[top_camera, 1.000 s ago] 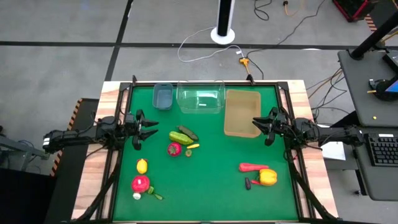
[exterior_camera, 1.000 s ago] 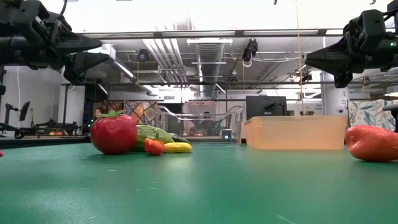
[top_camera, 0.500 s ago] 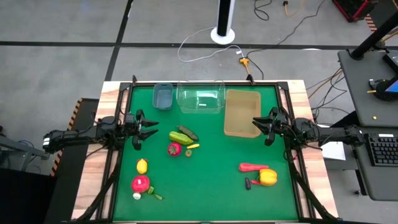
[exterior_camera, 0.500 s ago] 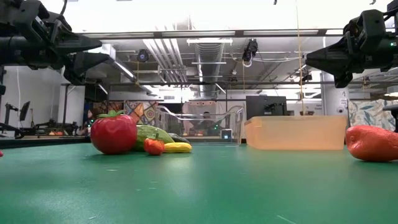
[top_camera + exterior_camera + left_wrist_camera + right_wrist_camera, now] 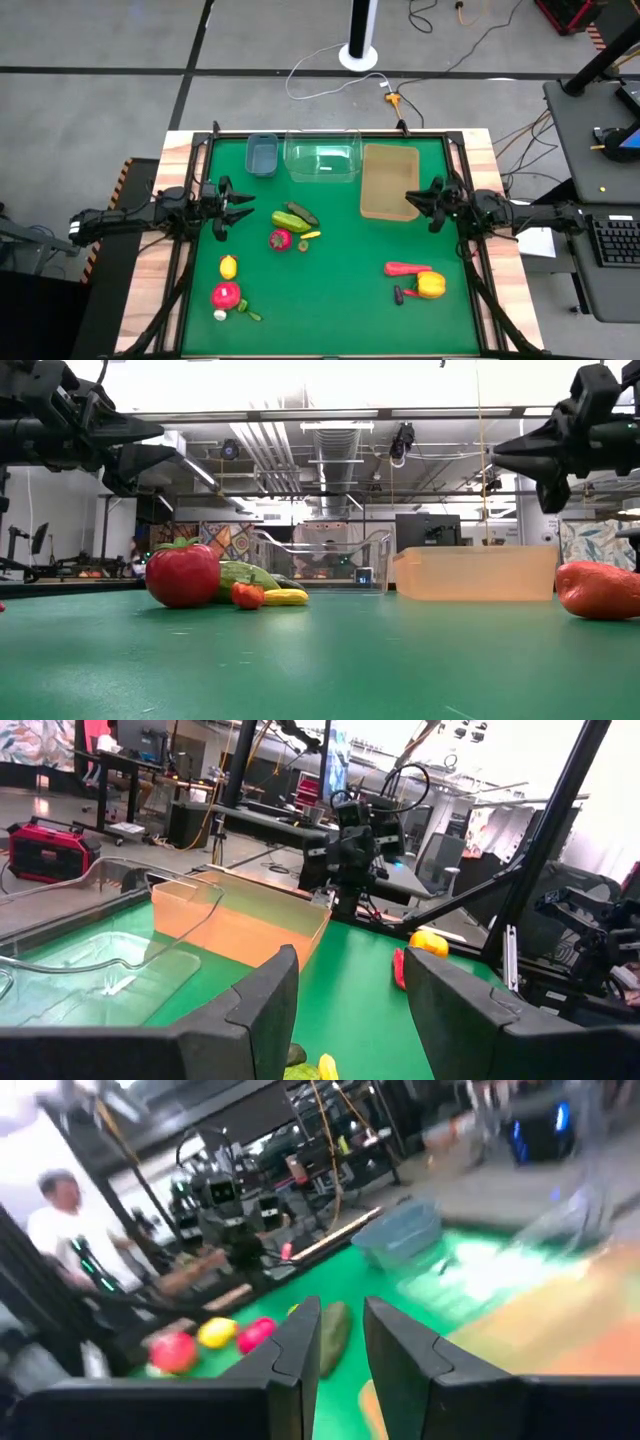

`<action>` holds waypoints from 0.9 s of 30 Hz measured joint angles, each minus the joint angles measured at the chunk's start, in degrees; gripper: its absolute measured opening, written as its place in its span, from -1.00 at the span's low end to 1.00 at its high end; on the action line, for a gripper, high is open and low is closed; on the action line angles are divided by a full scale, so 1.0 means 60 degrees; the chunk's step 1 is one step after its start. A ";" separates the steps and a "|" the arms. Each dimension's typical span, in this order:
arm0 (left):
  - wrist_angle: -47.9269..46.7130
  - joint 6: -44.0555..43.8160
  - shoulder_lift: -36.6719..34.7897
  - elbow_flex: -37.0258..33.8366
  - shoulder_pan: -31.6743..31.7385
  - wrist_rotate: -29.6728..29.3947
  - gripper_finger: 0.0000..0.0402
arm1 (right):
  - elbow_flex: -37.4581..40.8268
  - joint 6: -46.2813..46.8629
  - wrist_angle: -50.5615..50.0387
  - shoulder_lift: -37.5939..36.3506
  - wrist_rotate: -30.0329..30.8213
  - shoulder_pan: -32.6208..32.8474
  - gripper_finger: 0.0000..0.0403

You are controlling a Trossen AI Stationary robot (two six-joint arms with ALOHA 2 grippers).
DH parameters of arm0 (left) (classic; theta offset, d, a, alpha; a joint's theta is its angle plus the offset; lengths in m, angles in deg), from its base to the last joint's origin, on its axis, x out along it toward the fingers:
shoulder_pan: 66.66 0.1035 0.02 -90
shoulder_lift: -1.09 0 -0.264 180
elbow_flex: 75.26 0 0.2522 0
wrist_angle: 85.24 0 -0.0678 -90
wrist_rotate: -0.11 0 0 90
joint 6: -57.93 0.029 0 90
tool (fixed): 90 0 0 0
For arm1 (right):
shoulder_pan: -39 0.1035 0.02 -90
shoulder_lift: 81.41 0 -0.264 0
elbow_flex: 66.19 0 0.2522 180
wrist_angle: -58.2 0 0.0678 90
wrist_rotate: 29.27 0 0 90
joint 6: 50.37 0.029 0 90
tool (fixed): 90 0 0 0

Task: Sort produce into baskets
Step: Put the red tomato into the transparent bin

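Note:
The produce lies on the green mat. Two green cucumbers (image 5: pixel 292 219), a red round piece (image 5: pixel 281 239) and a small yellow piece (image 5: pixel 312 235) form the middle group. A lemon (image 5: pixel 229 266) and another red piece (image 5: pixel 226 295) lie near left. A red chilli (image 5: pixel 407 268) and a yellow pepper (image 5: pixel 431 285) lie near right. The blue-grey bin (image 5: pixel 262 154), clear tub (image 5: pixel 322 160) and tan tray (image 5: pixel 390 185) stand along the far edge. My left gripper (image 5: pixel 245 212) hovers open at the mat's left side. My right gripper (image 5: pixel 411 199) hovers at the right, over the tray's near right corner, with a narrow gap and nothing in it.
Both arms reach in level from the table's sides, well above the mat (image 5: pixel 320 660). Small bits (image 5: pixel 245 311) lie by the near-left red piece, and a dark bit (image 5: pixel 398 293) lies beside the pepper. A person (image 5: pixel 55 1210) stands beyond the table's left side.
My right gripper has rolled about its own pointing line while staying in place. The produce and baskets have not moved.

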 joint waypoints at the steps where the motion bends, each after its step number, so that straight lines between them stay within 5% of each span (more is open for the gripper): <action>1: -0.0001 -0.0001 -0.0001 0.0001 -0.0001 0.0001 -0.17 | -0.0065 0.0673 -0.0024 0.0046 0.0005 0.0000 -0.67; 7: 0.0004 0.0000 0.0001 0.0002 0.0000 0.0002 -0.17 | -0.0514 0.2283 0.0110 0.0307 0.0384 0.0000 -0.71; 18: 0.0010 -0.0021 0.0001 -0.0001 0.0001 -0.0001 -0.17 | -0.2458 0.1649 0.0127 0.1531 0.3757 -0.0003 -0.71; 27: 0.0452 -0.4866 -0.0001 -0.0001 0.0001 -0.0439 -0.17 | -0.3977 0.1266 -0.0930 0.2902 0.4511 -0.0004 -0.71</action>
